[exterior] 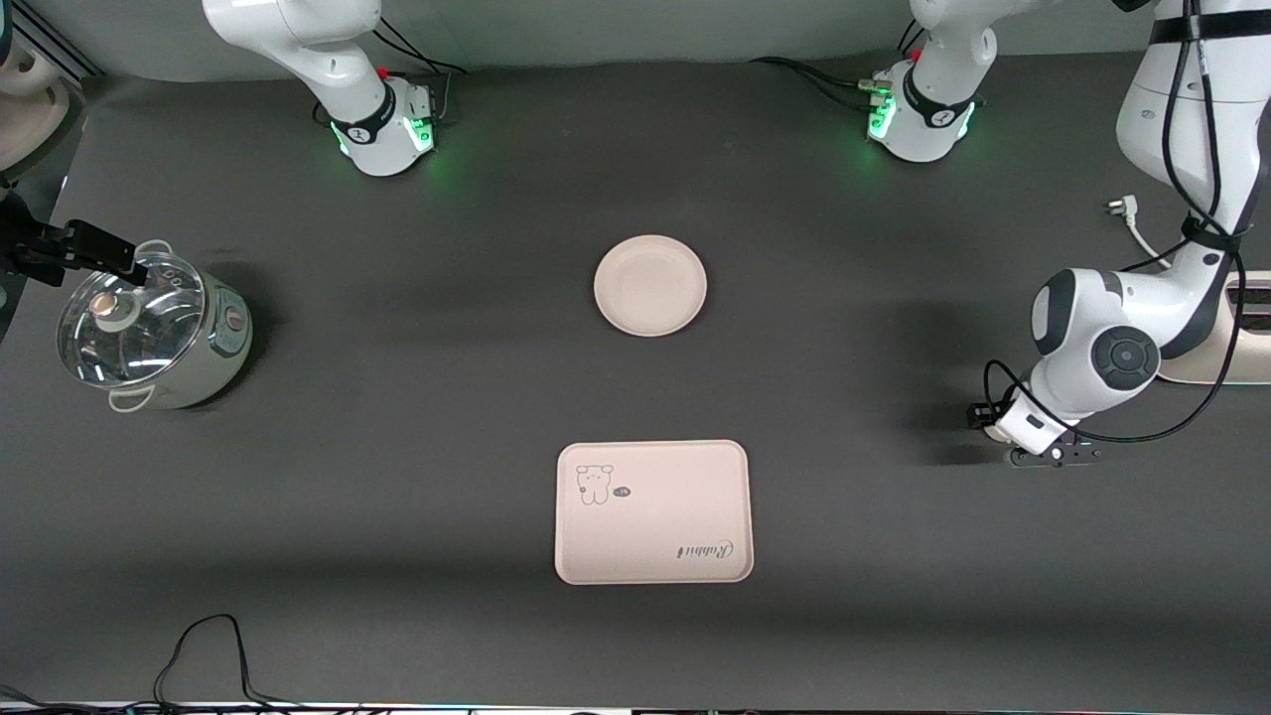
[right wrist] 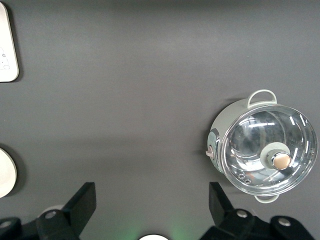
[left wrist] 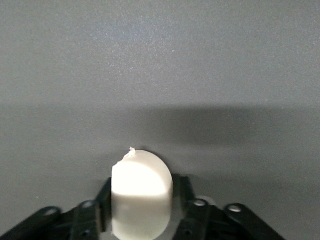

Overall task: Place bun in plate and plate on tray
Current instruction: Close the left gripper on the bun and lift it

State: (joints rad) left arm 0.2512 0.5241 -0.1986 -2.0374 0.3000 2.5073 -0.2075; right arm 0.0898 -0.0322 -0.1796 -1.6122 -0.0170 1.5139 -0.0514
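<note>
The bun (left wrist: 142, 192) is a small off-white half-round lump between the fingers of my left gripper (left wrist: 142, 210), which is closing on it. In the front view that gripper (exterior: 1053, 452) is low at the table toward the left arm's end, and the wrist hides the bun. The round plate (exterior: 650, 285) lies empty at the table's middle. The tray (exterior: 652, 511) with the rabbit drawing lies nearer the front camera than the plate, also empty. My right gripper (right wrist: 152, 200) is open and empty, held high over the table between the plate and a pot.
A pale green pot with a glass lid (exterior: 149, 333) stands at the right arm's end and also shows in the right wrist view (right wrist: 265, 147). A white plug and cable (exterior: 1127, 220) and a beige appliance (exterior: 1221, 362) lie at the left arm's end.
</note>
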